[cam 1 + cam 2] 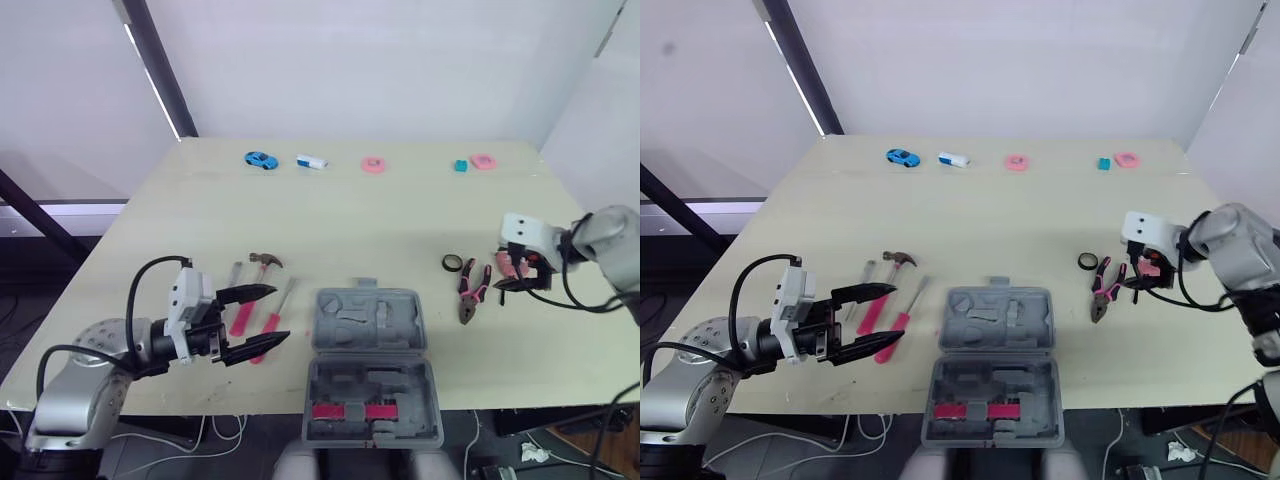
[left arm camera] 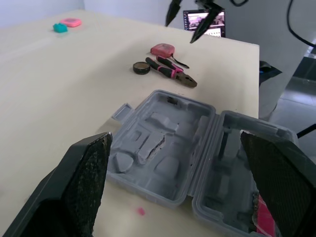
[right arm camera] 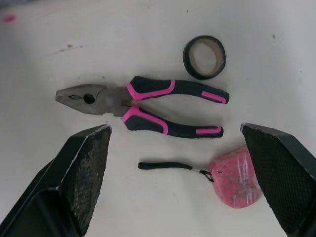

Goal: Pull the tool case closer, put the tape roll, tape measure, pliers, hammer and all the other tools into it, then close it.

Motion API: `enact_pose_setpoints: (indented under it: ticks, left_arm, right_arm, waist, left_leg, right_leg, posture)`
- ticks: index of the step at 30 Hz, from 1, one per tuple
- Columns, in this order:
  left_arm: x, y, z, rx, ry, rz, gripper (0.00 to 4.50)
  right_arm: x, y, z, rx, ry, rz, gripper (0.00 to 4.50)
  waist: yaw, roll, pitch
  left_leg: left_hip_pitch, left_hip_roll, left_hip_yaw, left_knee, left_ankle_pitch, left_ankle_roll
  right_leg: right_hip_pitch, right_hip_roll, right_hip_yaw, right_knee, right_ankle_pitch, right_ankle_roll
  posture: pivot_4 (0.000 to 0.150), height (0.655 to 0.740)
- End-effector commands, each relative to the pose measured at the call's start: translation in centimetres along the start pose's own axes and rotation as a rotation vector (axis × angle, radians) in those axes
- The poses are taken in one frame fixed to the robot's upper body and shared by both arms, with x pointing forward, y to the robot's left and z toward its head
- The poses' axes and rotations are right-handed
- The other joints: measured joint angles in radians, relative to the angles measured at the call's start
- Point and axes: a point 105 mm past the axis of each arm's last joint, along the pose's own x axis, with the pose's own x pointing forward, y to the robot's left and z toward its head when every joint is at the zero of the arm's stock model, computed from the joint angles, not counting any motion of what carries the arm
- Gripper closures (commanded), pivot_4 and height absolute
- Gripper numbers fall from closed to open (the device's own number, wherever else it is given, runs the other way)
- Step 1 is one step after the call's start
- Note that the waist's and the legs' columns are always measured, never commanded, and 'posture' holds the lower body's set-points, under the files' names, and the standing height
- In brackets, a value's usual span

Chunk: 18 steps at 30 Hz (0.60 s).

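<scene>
The grey tool case (image 1: 365, 370) lies open at the table's front edge, its moulded slots empty except for a pink part in the near half. My left gripper (image 1: 280, 314) is open just left of the case, over a pink-handled screwdriver and the hammer's pink handle, with a silver tool beside them. At the right lie the pink-and-black pliers (image 3: 148, 106), the black tape roll (image 3: 204, 57) and the pink tape measure (image 3: 236, 182). My right gripper (image 1: 505, 275) is open above the tape measure and the pliers' handles, holding nothing.
Along the far edge sit a blue toy car (image 1: 261, 159), a white object (image 1: 311, 161), a pink disc (image 1: 373, 165), a teal block (image 1: 460, 166) and another pink object (image 1: 483, 161). The case's near half overhangs the table's front edge.
</scene>
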Motion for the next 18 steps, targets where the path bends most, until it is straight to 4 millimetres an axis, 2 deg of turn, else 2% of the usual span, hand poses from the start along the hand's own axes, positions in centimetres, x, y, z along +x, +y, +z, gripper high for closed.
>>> enact_pose_setpoints:
  ticks: [1,4,9,12,18]
  left_arm:
    - [0.1,-0.3,1.5,0.027,-0.027,-0.016,0.11]
    - [0.5,-1.1,1.6,0.004,-0.039,-0.027,0.11]
    - [0.9,-1.8,2.2,-0.016,-0.072,0.003,0.11]
    - [1.3,-2.3,2.0,-0.039,-0.076,0.024,0.11]
    - [1.5,-2.1,2.2,-0.041,-0.081,0.093,0.11]
  right_arm:
    - [-0.2,-1.2,0.1,-0.016,0.041,-0.008,0.08]
    - [0.7,-1.1,-0.1,-0.027,0.073,0.047,0.08]
    - [3.4,-1.2,1.9,-0.011,0.032,0.084,0.08]
    - [4.6,-1.3,2.1,-0.003,0.043,0.072,0.08]
    - [6.5,-1.1,3.5,-0.006,0.063,0.077,0.08]
  waist:
    - [0.0,0.0,0.0]
    - [0.001,0.0,0.0]
    - [-0.004,0.0,0.0]
    - [-0.012,0.001,0.0]
    - [-0.02,0.001,0.001]
  left_leg:
    - [0.0,0.0,0.0,0.0,0.0,0.0]
    - [0.0,0.0,0.0,0.0,0.0,0.0]
    - [0.0,0.0,0.0,0.0,0.0,0.0]
    - [0.001,0.0,0.0,0.0,0.0,0.0]
    - [0.0,0.0,0.0,0.0,0.0,0.0]
  right_leg:
    - [0.0,0.0,0.0,0.0,0.0,0.0]
    - [0.0,0.0,0.0,0.0,0.0,0.0]
    - [0.0,0.0,0.0,0.0,0.0,0.0]
    - [0.0,0.0,0.001,0.002,0.0,0.0]
    - [0.0,0.0,0.001,0.002,0.0,0.0]
  posture:
    - [0.15,0.7395]
    - [0.15,0.7395]
    - [0.15,0.7395]
    - [0.15,0.7395]
    - [0.15,0.7395]
